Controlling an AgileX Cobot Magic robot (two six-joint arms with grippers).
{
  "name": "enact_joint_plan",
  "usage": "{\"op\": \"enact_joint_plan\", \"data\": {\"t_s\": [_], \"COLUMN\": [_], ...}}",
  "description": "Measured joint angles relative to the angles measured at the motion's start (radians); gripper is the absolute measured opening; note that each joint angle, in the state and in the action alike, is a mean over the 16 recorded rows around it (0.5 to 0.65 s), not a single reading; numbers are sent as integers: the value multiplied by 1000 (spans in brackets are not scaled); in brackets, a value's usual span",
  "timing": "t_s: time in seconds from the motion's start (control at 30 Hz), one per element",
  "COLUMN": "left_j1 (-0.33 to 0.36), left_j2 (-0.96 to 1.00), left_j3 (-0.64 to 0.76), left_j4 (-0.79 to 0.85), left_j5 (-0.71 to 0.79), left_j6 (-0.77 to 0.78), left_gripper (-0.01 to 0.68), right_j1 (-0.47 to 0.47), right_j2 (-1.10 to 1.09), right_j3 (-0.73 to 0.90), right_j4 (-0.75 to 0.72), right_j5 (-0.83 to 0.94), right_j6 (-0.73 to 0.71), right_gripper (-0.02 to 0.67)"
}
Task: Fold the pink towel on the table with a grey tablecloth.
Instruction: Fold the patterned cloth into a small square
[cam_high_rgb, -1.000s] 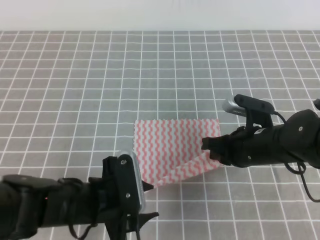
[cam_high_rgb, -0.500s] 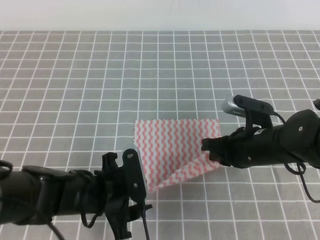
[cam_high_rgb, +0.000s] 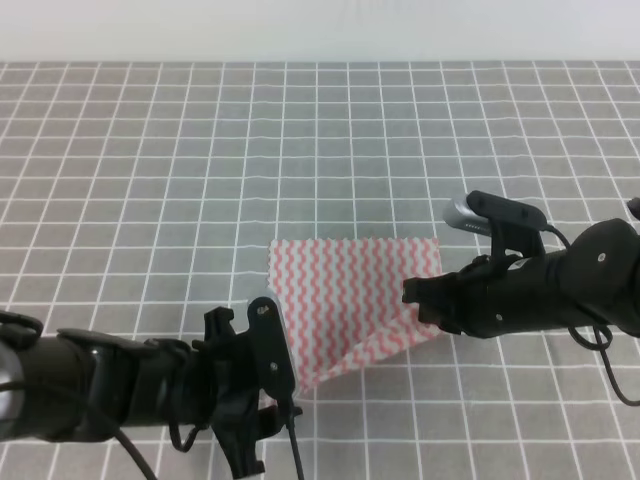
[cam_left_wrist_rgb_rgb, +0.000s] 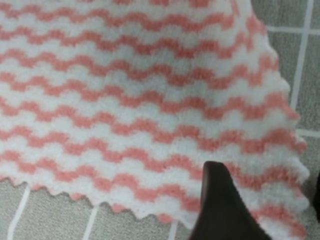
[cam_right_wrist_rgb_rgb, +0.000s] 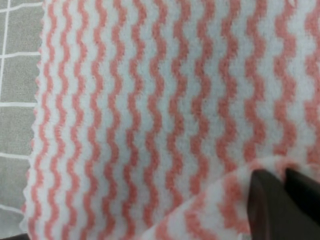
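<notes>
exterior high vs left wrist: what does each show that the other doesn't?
Only exterior high: both arms, the right gripper at the pink towel's lifted right corner, and the whole grey tablecloth. Only left wrist: the towel's jagged near edge up close, with one dark fingertip of the left gripper over it. Both: the pink-and-white zigzag towel lying on the grid cloth.
</notes>
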Motion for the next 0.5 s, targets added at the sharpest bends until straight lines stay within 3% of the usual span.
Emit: {"op": "enact_joint_plan", "data": {"t_s": [0.5], "left_j1": [0], "left_j2": [1], "left_j3": [-1], "left_j4": [5], "left_j5": [4], "left_j6": [-47], "left_gripper": [178], "right_j1": [0], "right_j2": [-2], "right_j3": [0], "right_j4": [-1], "right_j5": [8], "right_j6": [-4], "right_gripper": [-14]}}
